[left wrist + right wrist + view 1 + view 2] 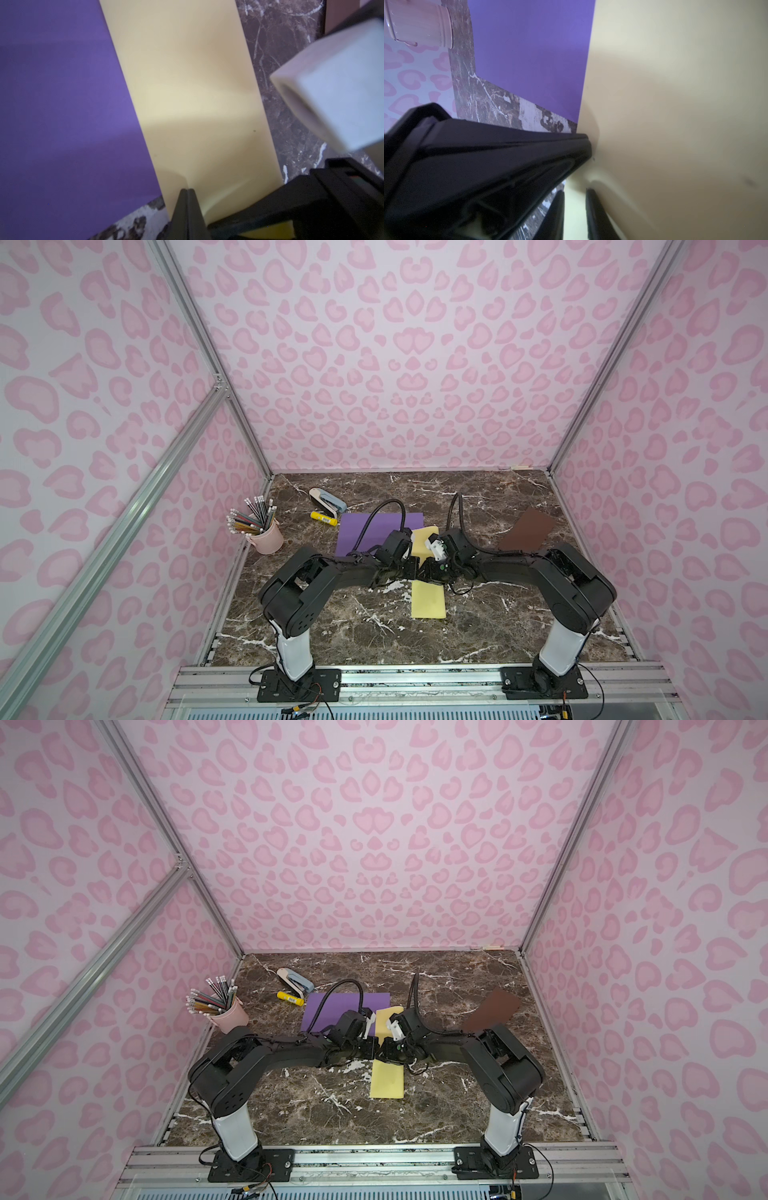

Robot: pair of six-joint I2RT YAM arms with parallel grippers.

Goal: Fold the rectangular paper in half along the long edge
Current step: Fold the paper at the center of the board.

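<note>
Item 1, yellow paper: long rectangular sheet just below the centre of both top views, on the marble table; its near part lay flat below the two wrists, its far part showed above them, overlapping the right edge of the purple sheet; the middle was hidden under the arms.

Item 2, left gripper: at the lower centre of the left wrist view; jaws pressed together, pinching an edge of the yellow paper, which puckered into a small crease at the tips.

Item 3, right gripper: at the bottom of the right wrist view; jaws slightly apart, pale yellow paper showing in the gap; whether they touched the paper could not be told.

Item 4, brown sheet: right of centre, tilted, apart from the yellow paper.

Item 5, pink cup holding pencils: left of centre, by the wall.

Item 6, stapler and yellow marker: above the purple sheet's upper left corner; near one another.
</note>
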